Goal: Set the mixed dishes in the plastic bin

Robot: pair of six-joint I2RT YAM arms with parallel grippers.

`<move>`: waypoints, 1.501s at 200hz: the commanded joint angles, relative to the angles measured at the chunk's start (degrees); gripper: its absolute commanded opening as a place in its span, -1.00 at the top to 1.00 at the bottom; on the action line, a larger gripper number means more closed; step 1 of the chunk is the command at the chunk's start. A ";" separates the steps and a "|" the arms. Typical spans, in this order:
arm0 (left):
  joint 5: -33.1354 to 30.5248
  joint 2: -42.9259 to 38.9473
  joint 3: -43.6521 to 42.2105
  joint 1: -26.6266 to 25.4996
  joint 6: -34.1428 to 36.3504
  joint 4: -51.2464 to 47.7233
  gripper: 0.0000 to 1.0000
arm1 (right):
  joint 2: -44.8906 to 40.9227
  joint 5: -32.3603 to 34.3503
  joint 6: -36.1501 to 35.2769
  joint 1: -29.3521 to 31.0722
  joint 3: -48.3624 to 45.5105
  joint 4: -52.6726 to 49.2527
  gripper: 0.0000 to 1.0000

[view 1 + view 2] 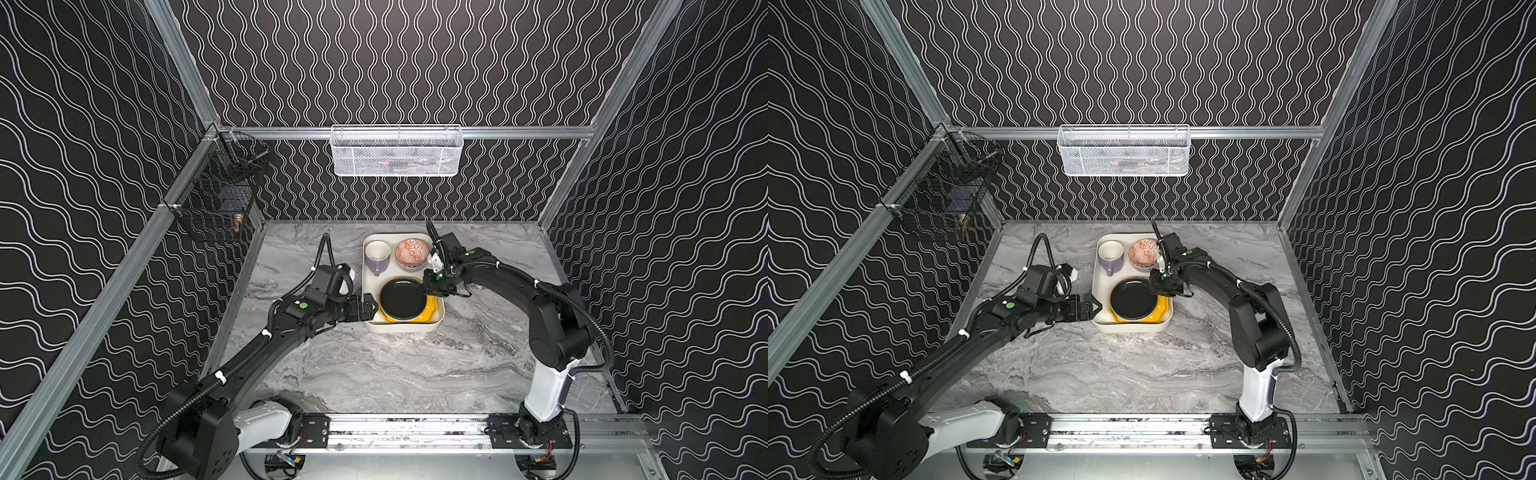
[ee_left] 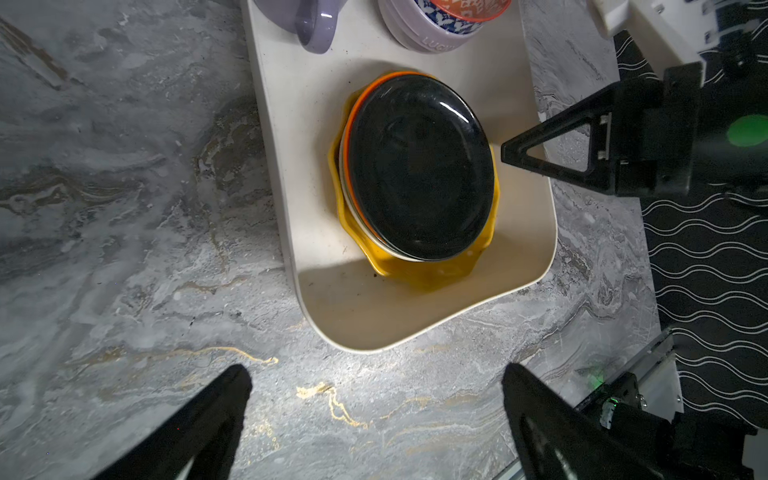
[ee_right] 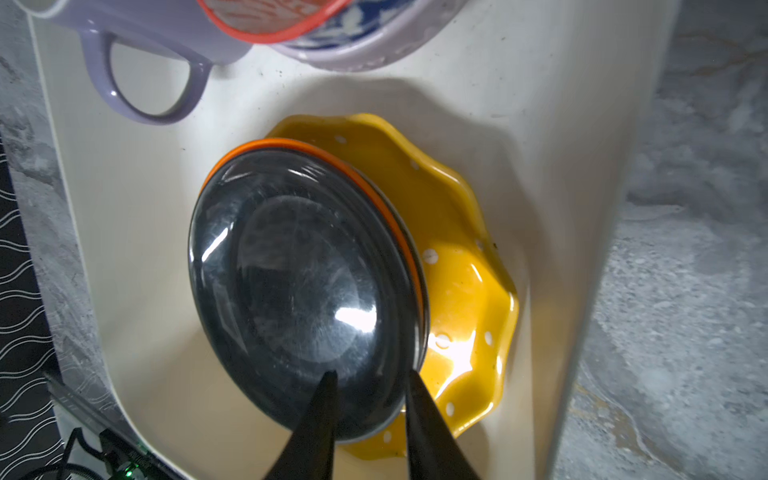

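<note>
**Black plate on the stack, every dish seen in the bin**

In both top views the plastic bin [image 1: 401,327] is found mid-table, and every dish is seen inside it. The lavender mug [image 1: 377,253] sits at 11 o'clock and the lilac bowl [image 1: 411,252] at 1 o'clock. The plate stack fills 6 o'clock, with the black plate [image 1: 402,298] on top and the yellow scalloped plate [image 1: 433,305] beneath. The right gripper [image 1: 428,286] is poised at the stack's 2 o'clock edge. The left gripper [image 1: 369,307] is parked by the bin's 9 o'clock wall.

From the left wrist, its fingers [image 2: 216,411] are seen spread wide over bare table, with nothing held. The rim of an orange plate [image 2: 356,104] is glimpsed under the black one.

From the right wrist, the fingers [image 3: 419,415] are seen slightly parted astride the black plate's rim. Contact cannot be confirmed. Glazed ceramic is judged stiff, heavy, slick and easily chipped. Only the rim should be pinched, and it should be released gently.
</note>
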 commanded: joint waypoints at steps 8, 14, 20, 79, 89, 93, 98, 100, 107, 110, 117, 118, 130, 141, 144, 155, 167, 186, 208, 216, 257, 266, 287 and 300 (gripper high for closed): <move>1.20 0.09 -0.43 0.36 1.03 1.50 -0.97 | 0.14 1.27 -1.05 -0.06 0.57 -2.09 0.34; 1.21 0.00 -0.55 0.38 1.04 1.52 -0.97 | 0.14 1.31 -1.14 -0.08 0.61 -2.27 0.33; 1.12 -0.06 -0.60 0.45 1.05 1.55 -0.97 | -0.15 1.54 -1.20 -0.20 0.61 -2.53 0.34; -3.72 -0.49 -1.20 0.85 2.07 0.41 -0.97 | -11.23 8.85 -4.03 -0.15 -3.18 -5.20 -0.08; -6.16 -0.63 -1.37 0.91 2.39 0.00 -0.97 | -14.21 10.40 -4.60 -0.15 -4.67 -5.14 -0.18; -6.86 -0.62 -1.24 0.91 2.52 -0.26 -0.97 | -15.45 11.14 -4.71 -0.19 -5.46 -5.12 -0.21; -7.55 -0.72 -1.17 0.96 2.77 -0.53 -0.97 | -16.95 12.10 -4.73 -0.24 -6.30 -5.02 -0.26; -7.81 -0.71 -1.18 0.94 2.82 -0.62 -0.97 | -17.49 12.50 -4.68 -0.23 -6.75 -4.97 -0.28; -8.64 -0.86 -1.21 0.91 3.06 -0.88 -0.97 | -19.45 13.66 -4.63 -0.36 -8.14 -4.77 -0.32; -9.07 -0.93 -1.17 0.91 3.07 -1.04 -0.97 | -20.11 14.03 -4.62 -0.40 -8.63 -4.76 -0.34; -9.98 -1.14 -1.33 0.91 2.98 -1.40 -0.97 | -21.88 14.95 -4.32 -0.61 -9.82 -4.80 -0.38; -10.10 -1.19 -1.32 0.91 2.89 -1.42 -0.97 | -22.12 15.16 -4.30 -0.60 -9.97 -4.86 -0.39; -11.02 -1.95 -1.84 0.91 2.71 -1.44 -0.97 | -24.61 16.88 -3.70 -0.64 -11.97 -5.32 -0.46; -11.27 -2.66 -2.24 0.91 2.50 -1.75 -0.97 | -26.87 18.43 -3.08 -0.70 -13.93 -5.91 -0.53; -11.27 -2.92 -2.48 0.92 2.46 -1.56 -0.97 | -27.49 18.70 -2.99 -0.68 -14.50 -5.83 -0.53; -11.73 -3.57 -3.78 0.91 1.94 -0.59 -0.97 | -29.94 19.68 -2.57 -0.69 -17.71 -4.48 -0.45; -11.92 -3.41 -5.17 0.92 1.29 0.74 -0.97 | -31.90 20.20 -2.07 -0.68 -20.74 -2.78 -0.07; -11.12 -1.27 -5.56 0.91 0.41 1.83 -0.83 | -32.49 19.85 -1.15 -0.67 -23.44 -1.08 0.27; -10.21 0.84 -6.65 0.91 -1.79 4.80 -0.66 | -31.51 17.97 -0.26 -0.59 -24.80 0.23 0.41; -10.22 1.39 -6.76 0.93 -2.44 5.41 -0.59 | -31.49 17.20 -0.16 -0.52 -25.10 1.19 0.42; -11.15 2.76 -6.91 0.82 -4.87 8.70 -0.54 | -31.05 14.39 0.20 -0.06 -27.49 4.67 0.40; -11.03 3.41 -6.51 0.82 -5.07 9.16 -0.53 | -30.43 14.26 0.03 0.11 -27.00 4.80 0.39; -11.06 5.92 -5.15 0.61 -5.15 10.21 -0.53 | -28.47 13.91 -0.14 0.63 -25.89 5.49 0.30; -11.32 7.78 -4.30 0.48 -5.06 10.62 -0.54 | -27.42 13.87 -0.24 1.12 -25.85 5.92 0.21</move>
